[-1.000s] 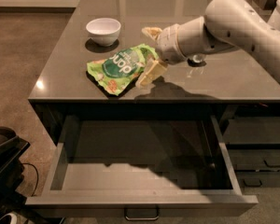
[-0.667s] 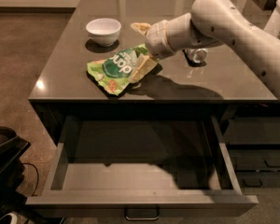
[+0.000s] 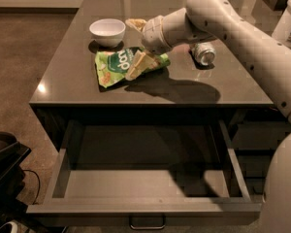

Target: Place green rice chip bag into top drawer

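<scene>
I hold the gripper [image 3: 137,43] low over the glossy dark grey bench [image 3: 223,81], spread wide and clamping nothing, one finger across the crinkly bright green rice chip bag [image 3: 115,64] lying there, because the wide shallow grey top drawer [image 3: 136,183] gapes open below to receive it.

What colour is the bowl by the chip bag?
The bowl is white, camera view; gripper is at the green bag.

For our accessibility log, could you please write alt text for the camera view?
A robot's open claw is poised over a green chip bag lying on a grey table, above a pulled-out drawer. A white bowl and a can sit nearby.
</scene>
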